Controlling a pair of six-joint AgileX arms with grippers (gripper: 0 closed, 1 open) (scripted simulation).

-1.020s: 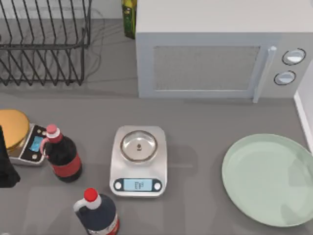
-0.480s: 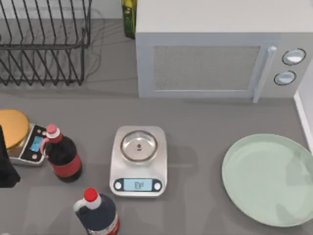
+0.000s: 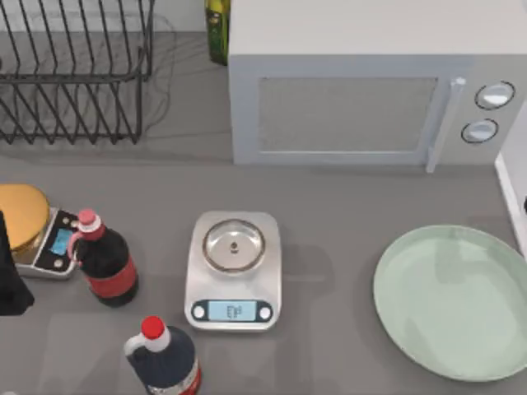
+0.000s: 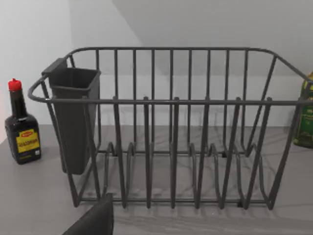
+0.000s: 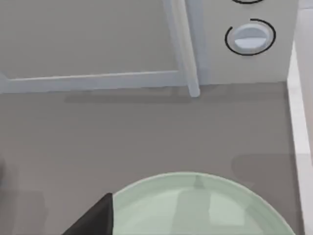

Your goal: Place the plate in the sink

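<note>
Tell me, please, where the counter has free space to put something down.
Free: the strip between the microwave front and the kitchen scale, and the patch between that scale and the plate. Crowded: the left side, around two dark bottles and a second scale.

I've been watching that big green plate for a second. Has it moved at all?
No. In the top view the plate lies flat where it was, the same way off the microwave and the sink rim at the right.

My grey counter (image 3: 346,206) carries a microwave (image 3: 362,90), wire dish rack (image 3: 74,74), kitchen scale (image 3: 234,271), two dark bottles, and the mint-green plate (image 3: 449,304) beside the sink (image 3: 509,197) rim.
</note>
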